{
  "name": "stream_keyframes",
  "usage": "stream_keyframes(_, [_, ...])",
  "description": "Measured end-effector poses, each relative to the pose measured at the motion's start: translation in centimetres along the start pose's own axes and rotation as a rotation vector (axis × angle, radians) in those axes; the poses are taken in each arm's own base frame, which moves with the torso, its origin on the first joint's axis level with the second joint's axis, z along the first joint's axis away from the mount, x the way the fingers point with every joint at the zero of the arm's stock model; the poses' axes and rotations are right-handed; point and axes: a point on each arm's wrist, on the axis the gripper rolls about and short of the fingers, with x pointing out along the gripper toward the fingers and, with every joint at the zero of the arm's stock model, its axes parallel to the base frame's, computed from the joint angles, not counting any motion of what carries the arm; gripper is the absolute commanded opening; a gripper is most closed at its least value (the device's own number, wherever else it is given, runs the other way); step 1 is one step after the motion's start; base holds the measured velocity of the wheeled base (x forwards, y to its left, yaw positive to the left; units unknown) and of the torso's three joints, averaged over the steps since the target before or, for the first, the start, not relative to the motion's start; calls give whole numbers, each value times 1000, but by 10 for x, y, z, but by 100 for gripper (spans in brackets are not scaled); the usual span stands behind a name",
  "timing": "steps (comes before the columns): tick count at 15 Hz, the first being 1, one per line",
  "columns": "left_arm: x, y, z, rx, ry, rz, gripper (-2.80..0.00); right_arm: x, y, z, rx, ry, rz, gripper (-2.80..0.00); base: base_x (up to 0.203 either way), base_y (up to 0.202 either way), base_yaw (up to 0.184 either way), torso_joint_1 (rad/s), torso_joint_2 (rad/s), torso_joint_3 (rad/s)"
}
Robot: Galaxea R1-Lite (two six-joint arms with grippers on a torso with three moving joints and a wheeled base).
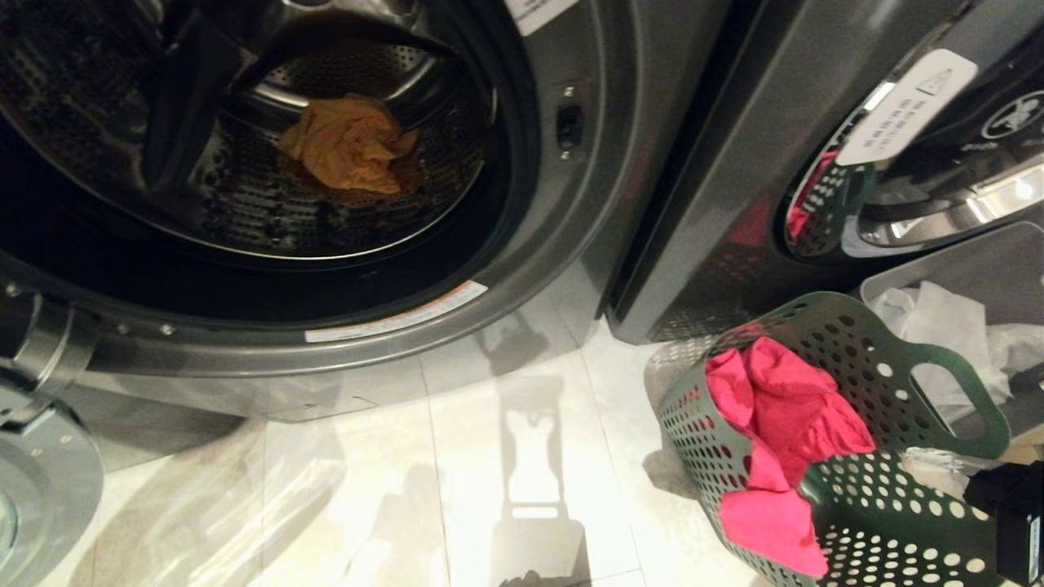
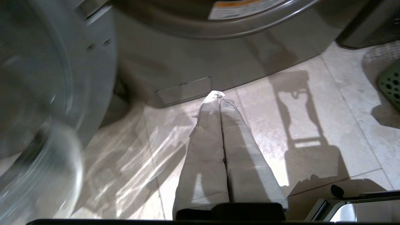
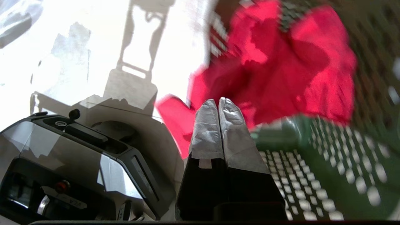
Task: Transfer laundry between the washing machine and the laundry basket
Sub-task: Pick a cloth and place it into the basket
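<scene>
Front-loading washing machine (image 1: 522, 269) open at ten o'clock of the head view, perforated steel drum (image 1: 245, 196) exposed. Yellow-orange garment (image 1: 351, 147) crumpled on the drum floor, alone there, at about eleven o'clock. Swung-open glass door (image 2: 34, 125) at nine o'clock in the left wrist view, blurred. Second dark grey machine (image 1: 734, 187) at two o'clock, door shut, white label (image 1: 905, 106) on its glass.

Dark green perforated laundry basket (image 1: 864, 514) on the pale tiled floor (image 1: 489, 456) at four o'clock, tipped toward the camera, one loop handle (image 1: 971, 399) up at three o'clock. Red-pink garment (image 1: 775, 432) draped over the near rim, part inside, part hanging down the outer wall. Grey bin (image 1: 979, 277) just behind the basket, pale crumpled material (image 1: 938, 326) in it.

Right gripper (image 3: 218, 101) above the basket's near rim, cloth-wrapped fingers pressed together with nothing between them, tips near the red-pink garment but contact not discernible. A dark block and the pale wrapped fingers of the right gripper (image 1: 1015, 509) visible at the head view's four o'clock edge.

Left gripper (image 2: 217, 95) parked low over the floor before the open machine, wrapped fingers closed flat on each other, empty.
</scene>
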Motion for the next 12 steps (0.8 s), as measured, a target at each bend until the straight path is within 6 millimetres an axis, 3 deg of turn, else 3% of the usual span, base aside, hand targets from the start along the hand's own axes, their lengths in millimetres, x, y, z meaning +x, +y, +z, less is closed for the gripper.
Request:
stream_keyframes(9, [0,0,0,-7,0,2,-280,-5,2,-8,0,2,-11,-280,-1,-7,168,2,3,2])
stream_keyframes(12, [0,0,0,-6,0,2,-280,-7,2,-9,-2,1,-22,-280,0,-2,23,2,0,1])
